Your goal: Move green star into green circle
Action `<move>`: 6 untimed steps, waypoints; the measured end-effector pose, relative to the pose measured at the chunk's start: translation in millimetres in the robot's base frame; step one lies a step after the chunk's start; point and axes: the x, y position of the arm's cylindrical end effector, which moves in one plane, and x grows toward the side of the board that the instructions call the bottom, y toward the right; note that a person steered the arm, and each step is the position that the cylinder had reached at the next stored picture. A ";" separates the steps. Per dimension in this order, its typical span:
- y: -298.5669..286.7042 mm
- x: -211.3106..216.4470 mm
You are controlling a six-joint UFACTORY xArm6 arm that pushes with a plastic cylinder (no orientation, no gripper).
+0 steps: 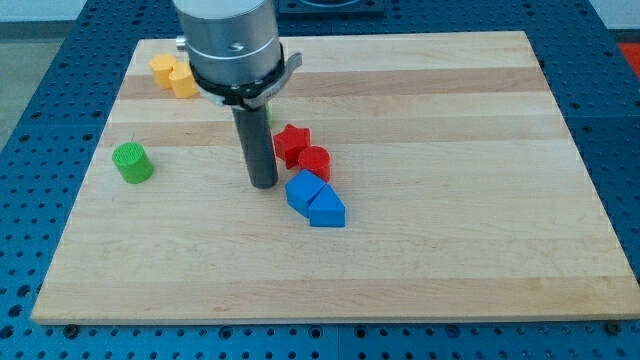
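Camera view: my tip, a jawless tool gripping nothing, has the green circle to its left and the green star, seemingly a mere sliver, just behind it.

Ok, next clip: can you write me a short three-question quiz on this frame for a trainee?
1. True or false: my tip is touching the green circle.
2. On which side of the tip does the green circle lie? A) the view's left B) the view's right C) the view's bottom
3. What two colours are the blocks clustered just to the view's right of the tip?

Key: 1 false, bare board lies between them. 2 A. 3 red and blue: the red star, the red cylinder and two blue blocks.
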 end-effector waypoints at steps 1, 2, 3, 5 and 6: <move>9.1 -24.3; 9.5 -31.5; 15.1 -66.4; 14.8 -83.7; 5.5 -94.0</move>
